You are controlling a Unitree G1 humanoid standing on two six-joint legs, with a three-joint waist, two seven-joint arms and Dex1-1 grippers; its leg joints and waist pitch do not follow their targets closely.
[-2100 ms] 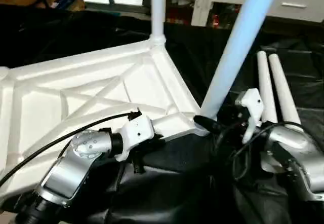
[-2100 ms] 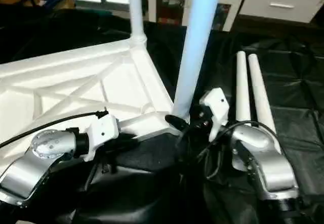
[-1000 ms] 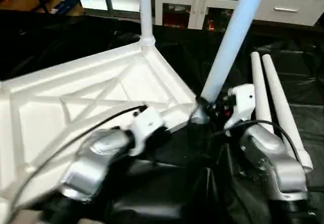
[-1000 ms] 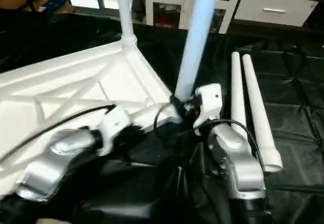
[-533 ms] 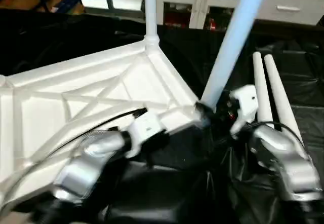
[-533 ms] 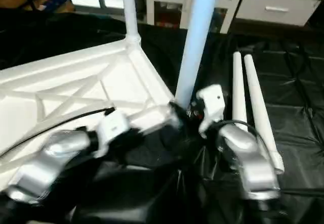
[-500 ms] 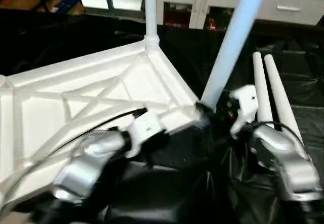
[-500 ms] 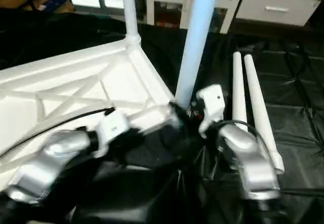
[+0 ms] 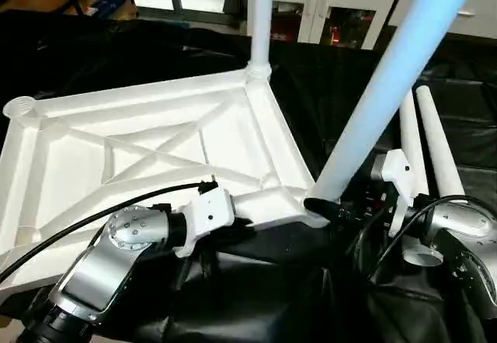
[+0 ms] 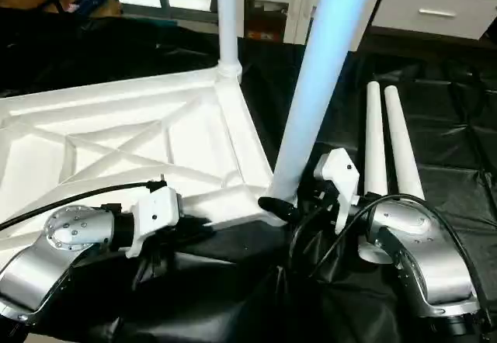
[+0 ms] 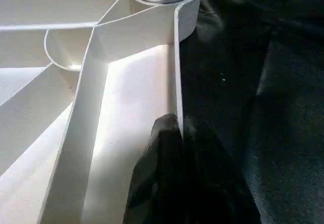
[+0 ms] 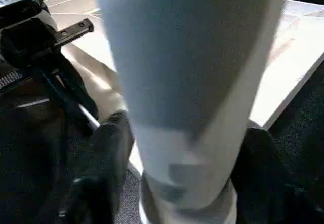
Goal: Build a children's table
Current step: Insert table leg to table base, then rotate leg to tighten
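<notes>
Light falls from above and from the bright room behind, so the white tabletop (image 9: 155, 149) reads clean and slightly overexposed in both head views, its ribs casting soft grey shadows. The black cloth on the bench (image 10: 450, 141) swallows detail, showing only dull sheen along its folds. The near leg (image 9: 388, 87) takes a bluish tint. In the left wrist view a hard glare patch burns on the plastic and the left claw (image 11: 177, 183) is a dark blur. The right wrist view is soft throughout, the leg close and out of focus.

The tabletop (image 9: 155, 149) lies underside-up on the left, with 2 loose legs (image 9: 423, 137) lying to its right.
</notes>
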